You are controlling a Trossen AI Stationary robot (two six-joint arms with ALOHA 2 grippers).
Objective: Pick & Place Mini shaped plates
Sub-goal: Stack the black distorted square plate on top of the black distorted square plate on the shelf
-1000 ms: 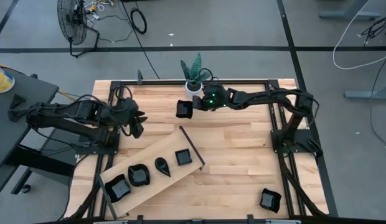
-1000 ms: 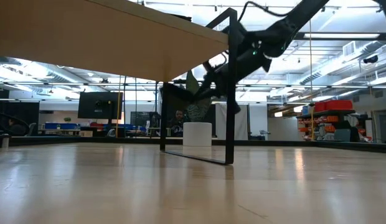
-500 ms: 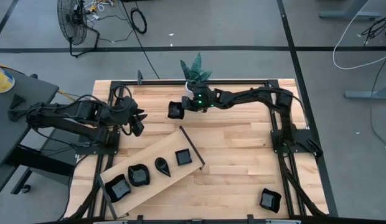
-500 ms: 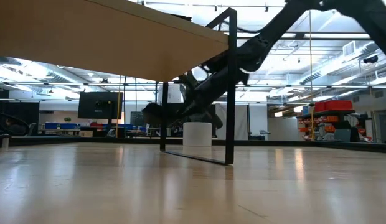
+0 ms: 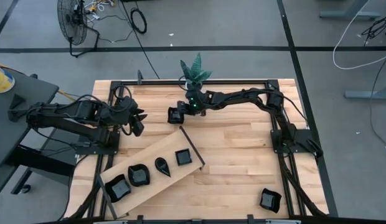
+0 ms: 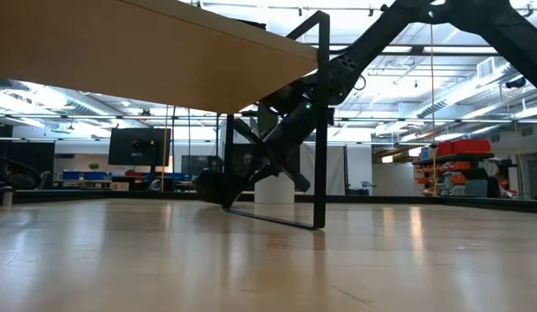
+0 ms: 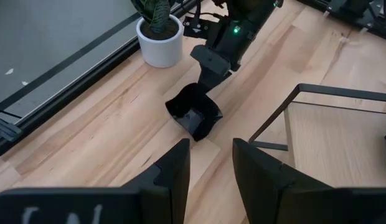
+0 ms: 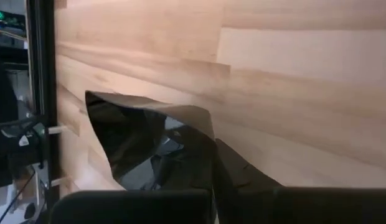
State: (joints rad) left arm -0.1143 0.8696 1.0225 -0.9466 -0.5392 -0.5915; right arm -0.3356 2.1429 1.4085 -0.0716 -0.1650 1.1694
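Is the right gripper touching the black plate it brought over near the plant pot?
Touching. The left wrist view shows the right gripper meeting the rim of the black plate; the right wrist view shows the plate's edge pinched between its shut fingers.

A dark arm slants down from upper right to a black dish low over the counter, behind a black frame post. A wooden board fills the upper left.

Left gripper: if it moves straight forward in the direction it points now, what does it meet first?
Probably the black square plate held by the right gripper, near the white plant pot. The left gripper has bare table before that; depth is uncertain.
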